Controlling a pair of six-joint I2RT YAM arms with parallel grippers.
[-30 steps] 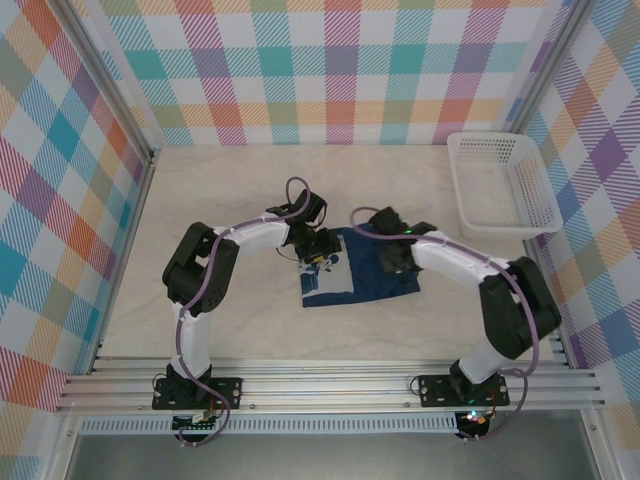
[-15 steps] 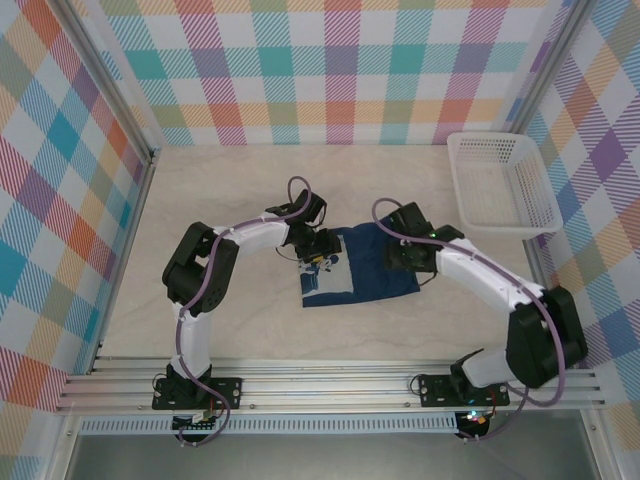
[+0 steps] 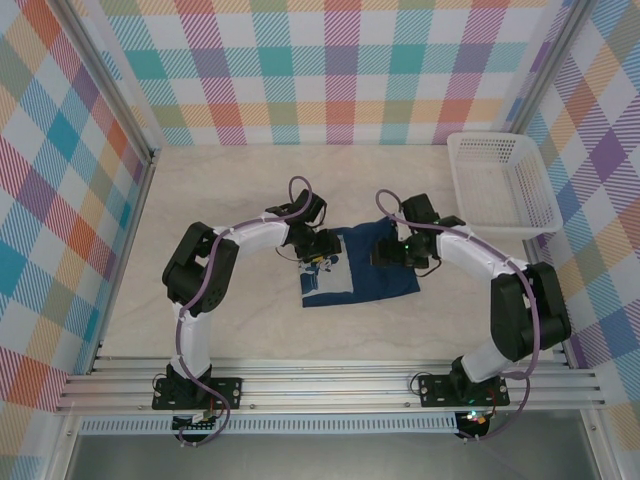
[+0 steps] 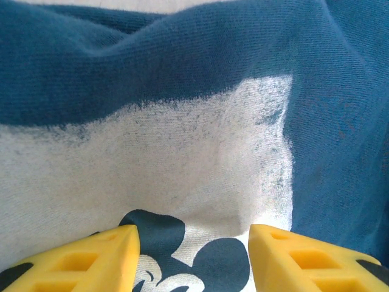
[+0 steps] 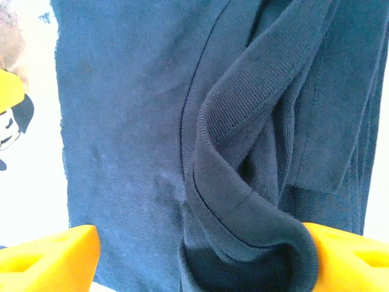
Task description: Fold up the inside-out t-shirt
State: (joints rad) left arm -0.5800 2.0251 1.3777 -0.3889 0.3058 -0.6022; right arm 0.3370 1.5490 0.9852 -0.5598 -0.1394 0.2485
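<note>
t-shirt point(image 3: 375, 278): one
white basket point(image 3: 500, 185): one
arms: two, left arm point(image 3: 250, 236), right arm point(image 3: 470, 262)
claws: two, left claw point(image 3: 322, 262), right claw point(image 3: 390, 257)
tabletop point(image 3: 230, 190): one

Right pincer point(image 3: 389, 257) has spread its jaws wider over the right side of the inside-out t-shirt point(image 3: 366, 285); its arm's elbow swung out near-right, then drew back.

White-black arms point(image 3: 250, 235), purple cables point(image 3: 182, 335), yellow fingers point(image 4: 79, 258)
</note>
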